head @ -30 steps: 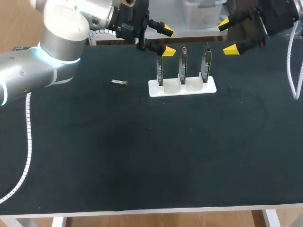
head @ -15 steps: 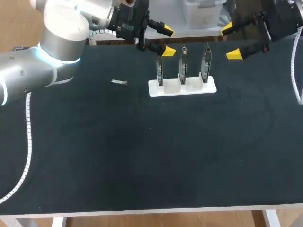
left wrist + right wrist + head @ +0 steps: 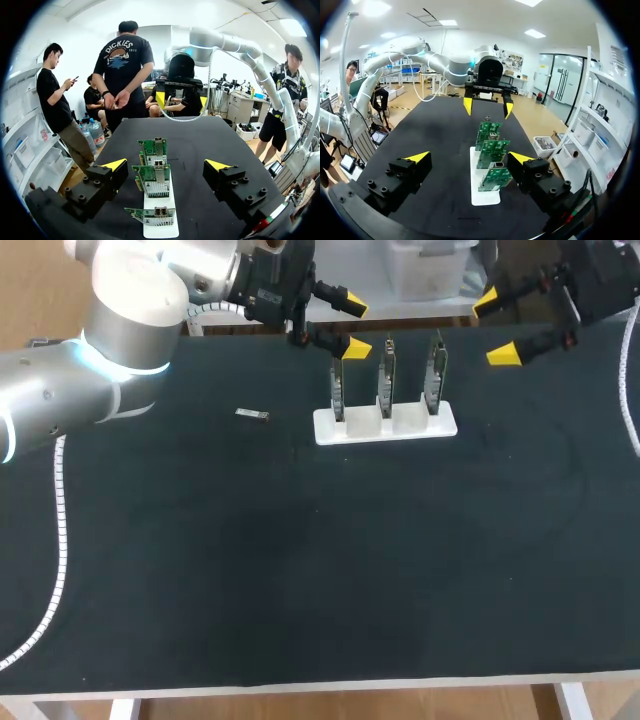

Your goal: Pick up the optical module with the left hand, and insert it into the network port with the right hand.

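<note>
L pincer [image 3: 355,327], R pincer [image 3: 495,328] wide open, empty; R has edged away from white rack of green boards [image 3: 385,424].

No legible text, label or number — not on the circuit boards [image 3: 386,375], not on their white holder [image 3: 385,431]

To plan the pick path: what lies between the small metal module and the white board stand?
Nothing: in the head view only bare black table separates the module from the stand.
</note>
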Robot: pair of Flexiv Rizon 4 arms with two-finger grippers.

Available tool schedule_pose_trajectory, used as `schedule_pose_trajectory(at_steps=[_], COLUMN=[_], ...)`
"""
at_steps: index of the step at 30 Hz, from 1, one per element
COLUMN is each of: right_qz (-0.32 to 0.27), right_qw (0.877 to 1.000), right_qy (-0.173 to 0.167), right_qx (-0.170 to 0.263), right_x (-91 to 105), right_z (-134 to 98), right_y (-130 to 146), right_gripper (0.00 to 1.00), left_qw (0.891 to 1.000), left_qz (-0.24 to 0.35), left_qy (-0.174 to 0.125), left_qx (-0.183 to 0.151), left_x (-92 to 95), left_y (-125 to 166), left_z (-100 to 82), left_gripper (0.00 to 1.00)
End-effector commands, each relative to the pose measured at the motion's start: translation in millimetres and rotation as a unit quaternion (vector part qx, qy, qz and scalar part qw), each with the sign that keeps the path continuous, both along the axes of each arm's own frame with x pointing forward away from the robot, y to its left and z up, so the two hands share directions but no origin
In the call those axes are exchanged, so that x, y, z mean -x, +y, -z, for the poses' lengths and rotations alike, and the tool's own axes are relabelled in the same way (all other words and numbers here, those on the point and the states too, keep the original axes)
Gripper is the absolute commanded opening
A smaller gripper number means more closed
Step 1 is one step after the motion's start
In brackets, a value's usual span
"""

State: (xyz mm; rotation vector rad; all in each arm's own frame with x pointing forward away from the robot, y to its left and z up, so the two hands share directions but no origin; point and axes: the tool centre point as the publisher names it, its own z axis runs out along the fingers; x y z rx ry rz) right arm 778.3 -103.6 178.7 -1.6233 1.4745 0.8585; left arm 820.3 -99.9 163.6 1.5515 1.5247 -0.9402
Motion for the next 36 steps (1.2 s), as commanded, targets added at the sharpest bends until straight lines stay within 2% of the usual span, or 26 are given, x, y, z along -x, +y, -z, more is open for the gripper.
schedule_pose_trajectory(at_steps=[1,5,26,29,36], right_qz=[-0.011,-0.028,-0.027,-0.027,-0.027], right_qw=[1.0,1.0,1.0,1.0,1.0], right_qy=[0.007,0.012,0.012,0.012,0.012], right_qx=[-0.003,0.003,0.003,0.003,0.003], right_x=[-5.8,-5.4,-5.2,-5.2,-5.2], right_z=[3,4,4,4,4], right_y=[1,3,4,4,4], right_gripper=[1.0,1.0,1.0,1.0,1.0], left_qw=[1.0,1.0,1.0,1.0,0.999], left_qz=[0.002,0.002,0.002,0.014,-0.005], left_qy=[0.001,0.001,0.001,0.002,0.005], left_qx=[-0.002,-0.002,-0.002,-0.017,-0.041], left_x=[-2.3,-2.3,-2.3,-7.3,-0.2], left_y=[-1,-1,-1,-4,27], left_z=[-0.4,-0.4,-0.4,-0.1,-1.6], left_gripper=[1.0,1.0,1.0,1.0,1.0])
